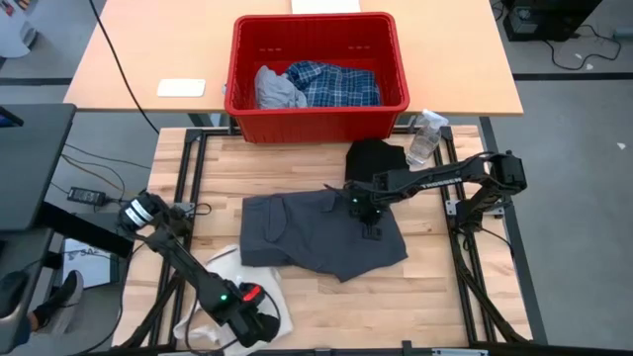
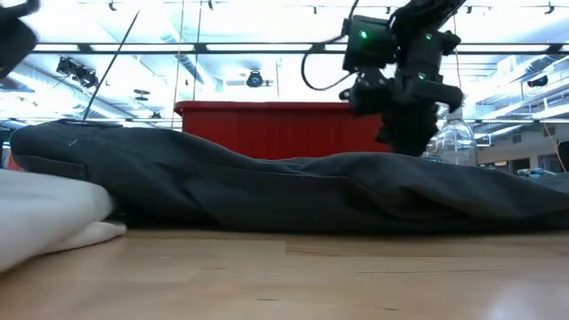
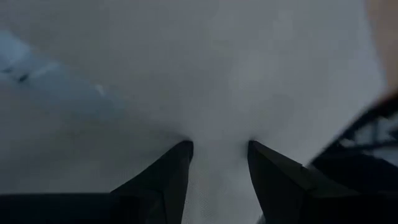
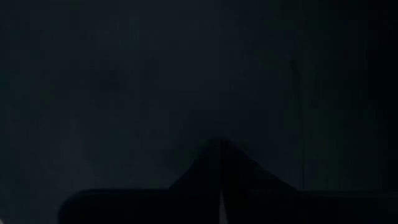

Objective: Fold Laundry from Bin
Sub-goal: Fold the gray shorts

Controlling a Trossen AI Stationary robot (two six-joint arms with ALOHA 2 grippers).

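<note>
White cloth [image 2: 44, 218] lies nearest my low camera on the tabletop [image 1: 445, 297], where my left gripper [image 3: 217, 155] presses down with jaws partly apart. Behind it I see dark grey shorts [image 1: 321, 232] spread flat, my right gripper [image 1: 368, 220] pinched shut on them. Plaid shirt [image 1: 336, 84] and light grey piece [image 1: 277, 89] sit in the red bin [image 1: 316, 124] beyond.

Dark grey garment spread across the wooden table, seen at table height

The dark grey garment [image 2: 293, 191] lies rumpled from 9 to 3 o'clock over the wooden table [image 2: 293, 276]. A white cloth [image 2: 44, 218] touches its edge at 9 o'clock. Behind stands the red bin [image 2: 280, 129]. At 1 o'clock the right arm [image 2: 404, 62] comes down to the garment, green lights lit; its fingertips are hidden. A clear plastic bottle [image 2: 455, 142] stands just beside it.
</note>
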